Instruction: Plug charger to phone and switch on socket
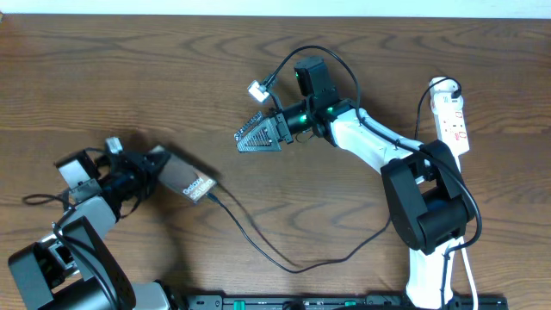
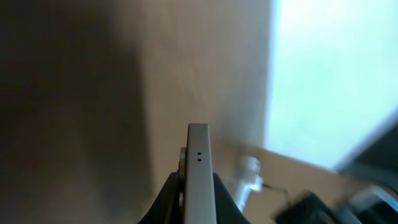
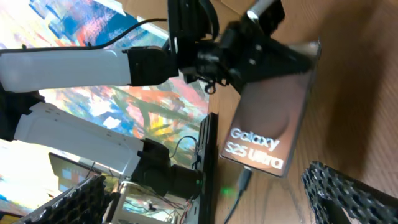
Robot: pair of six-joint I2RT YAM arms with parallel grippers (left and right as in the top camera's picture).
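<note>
Charger looks seated in phone clamped by your left gripper; right gripper spread empty; right-edge socket seemingly left to switch.

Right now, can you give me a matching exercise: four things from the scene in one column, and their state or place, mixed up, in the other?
A phone
B socket
C right end effector
D charger

1 open, empty
2 white, at the far right
3 black, reaching the phone's end
4 gripped by the left end effector

Pairs: A-4, B-2, C-1, D-3
</note>
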